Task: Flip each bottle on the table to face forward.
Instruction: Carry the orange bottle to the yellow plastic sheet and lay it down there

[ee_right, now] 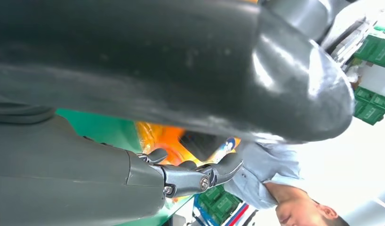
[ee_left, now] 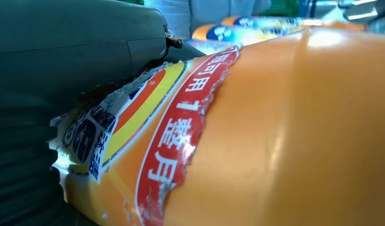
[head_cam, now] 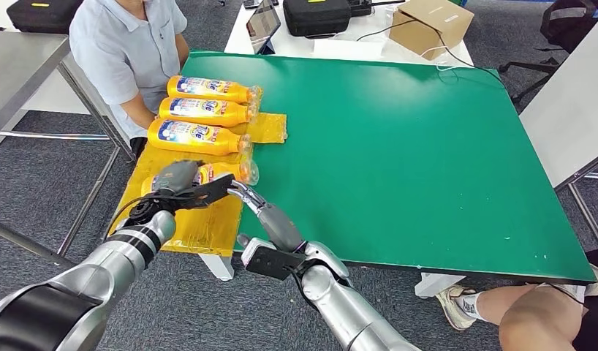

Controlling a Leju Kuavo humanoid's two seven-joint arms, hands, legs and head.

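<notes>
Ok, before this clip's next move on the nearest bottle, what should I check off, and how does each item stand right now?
1. Left hand on the nearest bottle: ok, it lies over the bottle's body.
2. Firm hold by the left hand: cannot tell; the left wrist view shows the thumb against the label, the other fingers hidden.
3. Right hand at the cap end: cannot tell; the views do not settle whether its fingertips reach the neck or make contact.
4. Nearest bottle's label facing forward: it faces up, the hand covers only part of it.
5. Three far bottles lying with labels up: ok.
6. Person seated right behind the bottle row: not ok.
</notes>
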